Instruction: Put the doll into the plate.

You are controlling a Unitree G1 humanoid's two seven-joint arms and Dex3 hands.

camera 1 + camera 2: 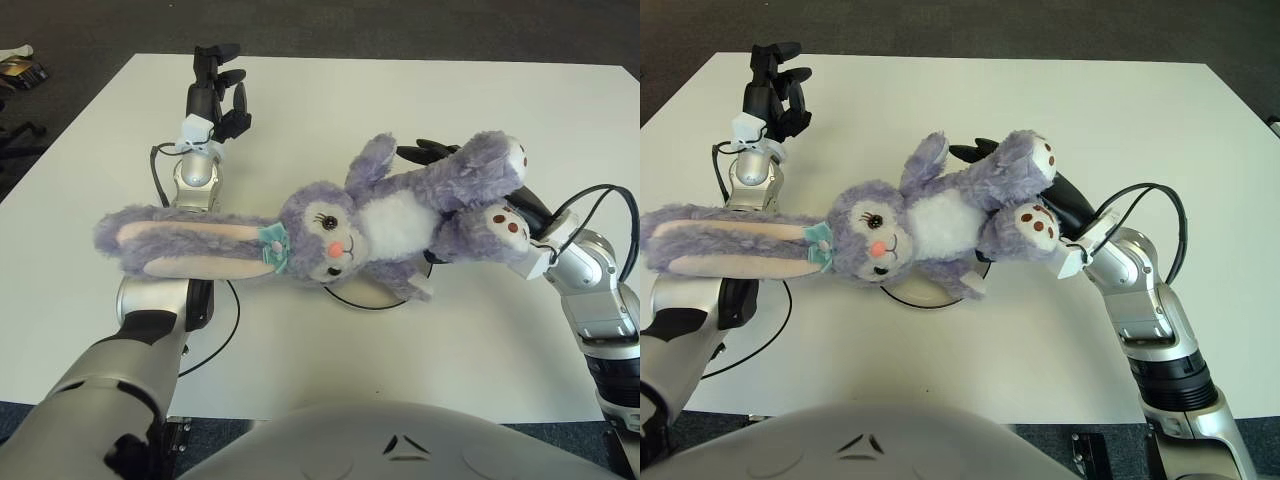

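A purple plush bunny doll (395, 220) lies on its back across the middle of the white table, its long ears (180, 245) stretched out to the left. Its torso covers a white plate whose dark rim (355, 297) shows just below the body. My right hand (527, 205) sits behind the doll's legs at the right, spread wide open, with black fingertips (422, 151) poking out past the upper leg; the feet look lifted. Most of this hand is hidden by plush. My left hand (215, 95) shows at the far left of the table, fingers relaxed and holding nothing.
A thin black cable (236, 320) loops on the table beside my left forearm (160, 300). The table's front edge runs just before my torso. Dark floor surrounds the table, with a small object (20, 68) on it at the upper left.
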